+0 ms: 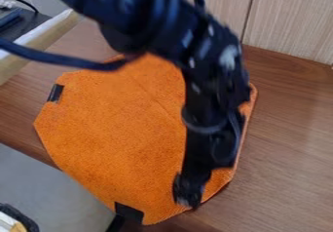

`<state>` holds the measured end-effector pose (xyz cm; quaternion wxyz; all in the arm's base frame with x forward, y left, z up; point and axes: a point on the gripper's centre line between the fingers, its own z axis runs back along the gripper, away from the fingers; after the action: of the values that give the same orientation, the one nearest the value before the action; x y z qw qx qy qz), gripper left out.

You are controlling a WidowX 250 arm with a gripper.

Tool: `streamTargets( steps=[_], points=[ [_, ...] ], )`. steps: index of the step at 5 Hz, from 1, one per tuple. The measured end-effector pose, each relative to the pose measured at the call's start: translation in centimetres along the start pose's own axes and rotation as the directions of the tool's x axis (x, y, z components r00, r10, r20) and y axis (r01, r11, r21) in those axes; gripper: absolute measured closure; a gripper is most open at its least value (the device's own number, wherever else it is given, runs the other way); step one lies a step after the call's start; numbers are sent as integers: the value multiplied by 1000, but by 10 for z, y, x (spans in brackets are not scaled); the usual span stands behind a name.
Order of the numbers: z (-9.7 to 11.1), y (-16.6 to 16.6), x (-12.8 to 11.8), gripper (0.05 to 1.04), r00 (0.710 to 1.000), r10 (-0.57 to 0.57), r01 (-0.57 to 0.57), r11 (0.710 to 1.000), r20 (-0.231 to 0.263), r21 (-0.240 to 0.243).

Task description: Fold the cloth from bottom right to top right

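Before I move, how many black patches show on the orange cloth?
2: an upper-left patch and a bottom patch, both at the edge of the cloth. The arm may hide more.

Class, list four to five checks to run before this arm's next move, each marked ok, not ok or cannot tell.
1. Orange cloth resting on the wooden table: ok.
2. Gripper at the cloth's lower-right edge: ok.
3. Cloth securely gripped: cannot tell.
4. Cloth's right side unobstructed to the camera: not ok, the arm hides much of it.
5. Cable not touching the cloth: cannot tell.
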<state>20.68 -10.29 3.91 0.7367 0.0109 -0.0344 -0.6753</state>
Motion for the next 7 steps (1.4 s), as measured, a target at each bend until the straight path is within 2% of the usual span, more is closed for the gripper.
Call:
streamTargets(
  steps=[1,2,4,5,6,7],
  points=[
    [-18,3,-2,83,1000,7,-6,1000,13,-21],
    [-19,10,-7,121,999,30,-30,999,15,-17],
    [-22,16,-7,692,999,34,-34,999,4,-21],
    [-21,21,-5,904,1000,24,-24,999,2,-29],
    [-17,23,-6,1012,1000,-10,9,999,-11,-39],
    [-7,32,-20,1025,1000,7,-8,999,-25,-42]
  ],
)
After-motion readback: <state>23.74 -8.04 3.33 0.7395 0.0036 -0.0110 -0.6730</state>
